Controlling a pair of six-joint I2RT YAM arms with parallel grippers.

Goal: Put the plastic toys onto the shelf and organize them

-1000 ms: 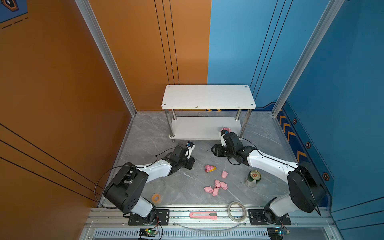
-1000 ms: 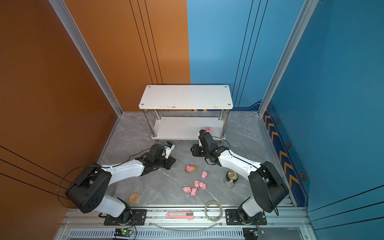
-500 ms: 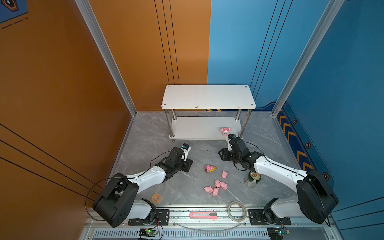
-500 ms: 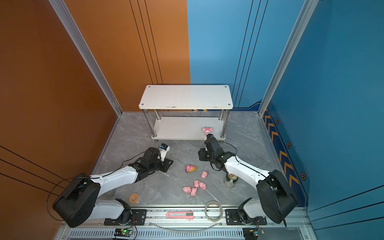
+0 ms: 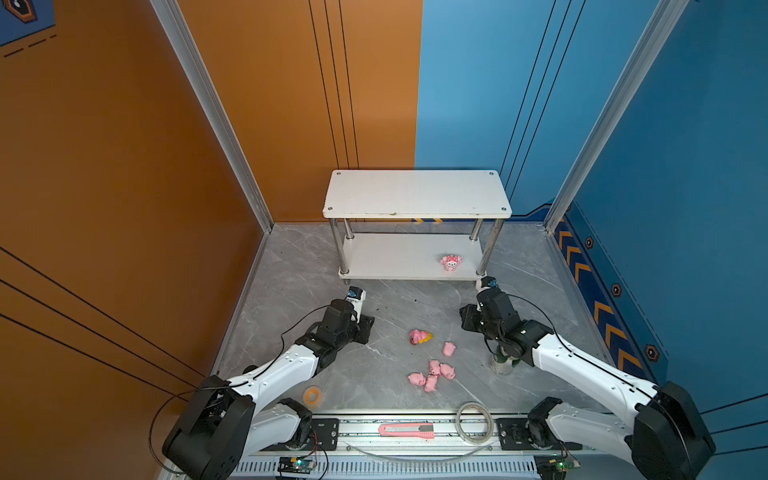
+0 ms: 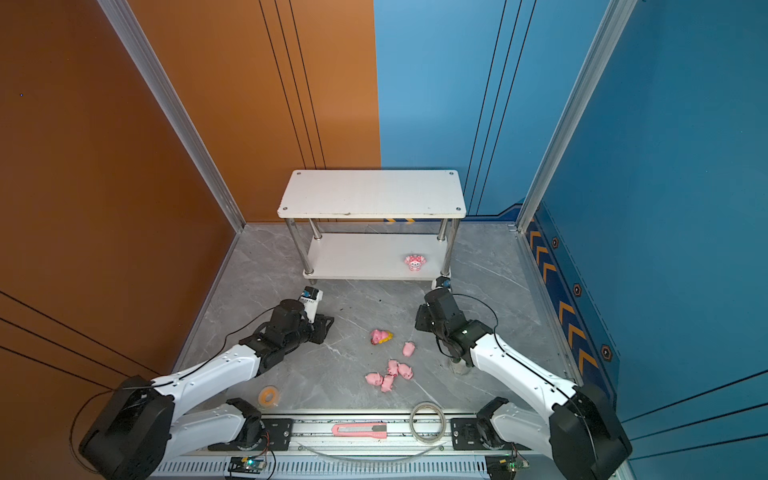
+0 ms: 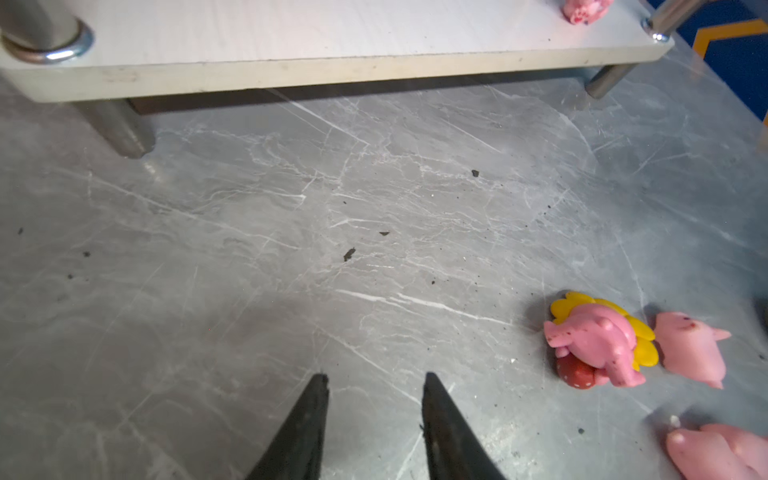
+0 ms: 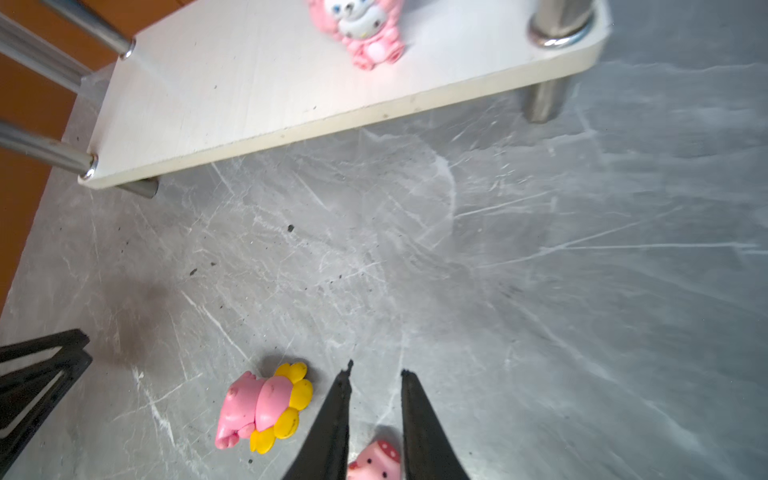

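Grey floor (image 5: pixel 395 303), task barely begun: one pink-white figurine (image 5: pixel 451 262) stands on the lower tier of the shelf (image 5: pixel 395 255), while sunflower figurine (image 5: pixel 419 336) and five pigs (image 5: pixel 434 368) lie unplaced on the floor; left gripper (image 7: pixel 374 380) parted, empty; right gripper (image 8: pixel 376 368) narrowly parted, hold on a pink toy (image 8: pixel 374 461) indeterminable.

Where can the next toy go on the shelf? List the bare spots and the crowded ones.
The shelf's top tier is wholly bare. The lower tier is bare everywhere left of the pink-white figurine, which stands by the right front leg. Crowded: the floor around the pink pigs and the sunflower figurine.
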